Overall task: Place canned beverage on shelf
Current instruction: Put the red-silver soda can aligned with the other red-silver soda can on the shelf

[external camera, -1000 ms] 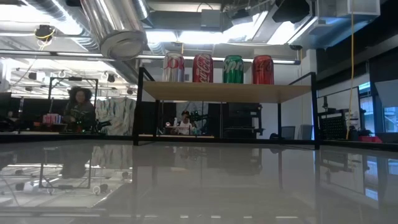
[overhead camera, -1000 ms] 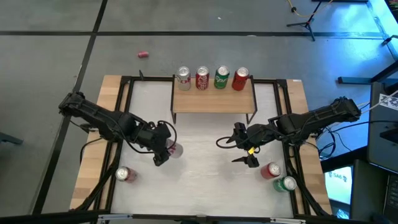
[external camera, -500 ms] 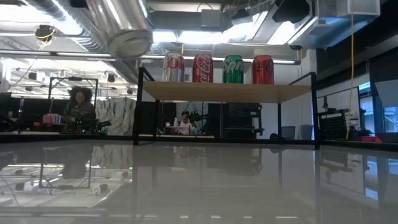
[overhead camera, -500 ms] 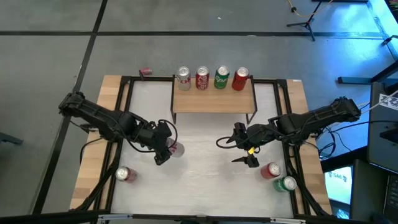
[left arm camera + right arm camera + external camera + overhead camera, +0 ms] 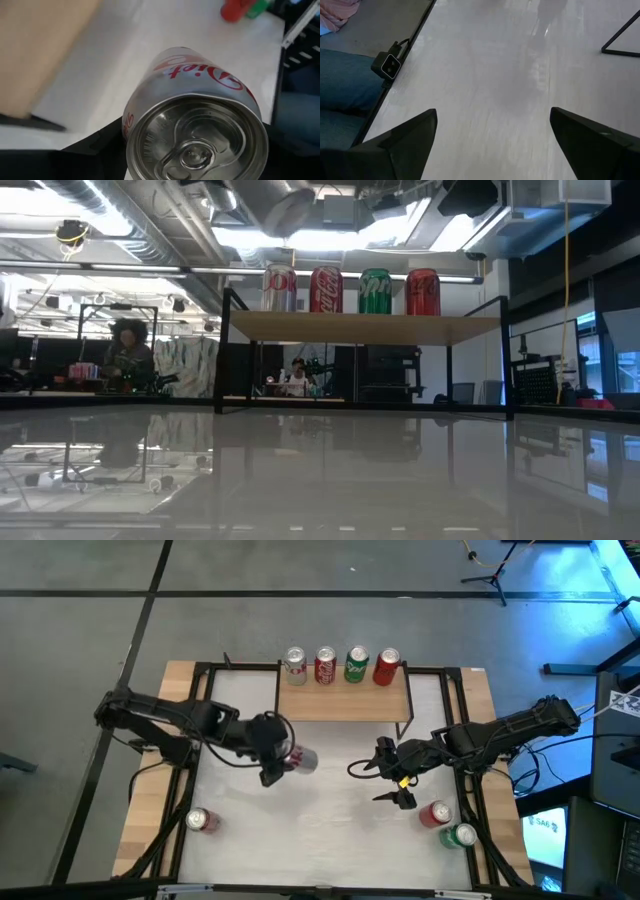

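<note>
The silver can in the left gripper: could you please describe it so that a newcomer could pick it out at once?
Start at the wooden shelf at the table's far edge, then move toward the left arm. The left gripper is shut on the silver Diet Coke can, lifted in front of the shelf. It is the only can held; the others stand on the shelf or table.

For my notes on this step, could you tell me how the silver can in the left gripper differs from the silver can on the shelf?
The silver can in the left gripper is tilted in the air above the table; the silver can on the shelf stands upright. The first is clamped by the left gripper; the second stands free, at the left end of a row of four cans. Both are silver with red lettering.
</note>
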